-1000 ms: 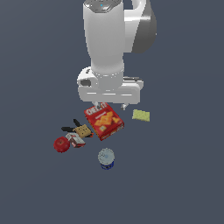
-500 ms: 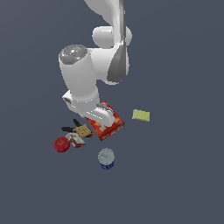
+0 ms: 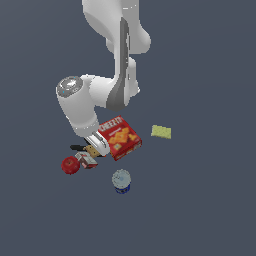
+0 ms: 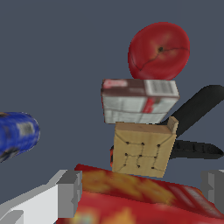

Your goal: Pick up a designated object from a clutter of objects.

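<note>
The designated object, a small tan block (image 4: 143, 148) with a pale speckled face, lies between the red Cheez-It box (image 4: 131, 201) and the small red-and-white box (image 4: 140, 100). In the exterior view the tan block (image 3: 90, 149) is partly hidden by my gripper (image 3: 95, 145). My gripper (image 4: 142, 189) is open and empty, low over the edge of the Cheez-It box (image 3: 119, 137), just short of the block. Its fingers (image 4: 70, 194) stand wide apart. The red round item (image 4: 159, 50) and the black pronged item (image 4: 197, 107) lie beyond the block.
A blue-and-white can (image 3: 121, 181) lies apart from the pile, and it also shows in the wrist view (image 4: 15, 133). A yellow-green pad (image 3: 161, 132) lies at the exterior view's right. The red round item (image 3: 70, 165) and the small red-and-white box (image 3: 86, 160) sit at the pile's left.
The arm has swung down and toward the exterior view's left, bringing the gripper from high above the pile to low beside the tan block. The objects have not moved.
</note>
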`<state>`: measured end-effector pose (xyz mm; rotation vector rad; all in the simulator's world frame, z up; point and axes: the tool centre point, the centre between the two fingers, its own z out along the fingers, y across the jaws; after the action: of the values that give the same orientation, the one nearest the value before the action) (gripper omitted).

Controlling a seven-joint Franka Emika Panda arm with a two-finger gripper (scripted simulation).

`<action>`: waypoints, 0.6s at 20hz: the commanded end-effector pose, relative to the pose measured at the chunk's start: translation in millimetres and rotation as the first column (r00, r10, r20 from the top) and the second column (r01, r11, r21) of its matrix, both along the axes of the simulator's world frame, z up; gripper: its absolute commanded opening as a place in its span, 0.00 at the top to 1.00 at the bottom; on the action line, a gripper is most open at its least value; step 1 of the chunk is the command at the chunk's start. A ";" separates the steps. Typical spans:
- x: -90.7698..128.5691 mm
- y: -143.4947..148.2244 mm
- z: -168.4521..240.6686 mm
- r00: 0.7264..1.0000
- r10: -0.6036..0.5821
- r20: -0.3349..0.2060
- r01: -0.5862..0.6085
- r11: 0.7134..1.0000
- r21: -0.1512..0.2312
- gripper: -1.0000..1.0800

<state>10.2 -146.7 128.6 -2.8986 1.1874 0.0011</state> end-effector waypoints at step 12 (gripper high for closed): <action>-5.7 -13.9 -22.6 0.998 -0.064 -0.004 0.064 0.998 -0.008 0.04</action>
<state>4.9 -160.6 109.8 -2.8673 1.2819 0.0001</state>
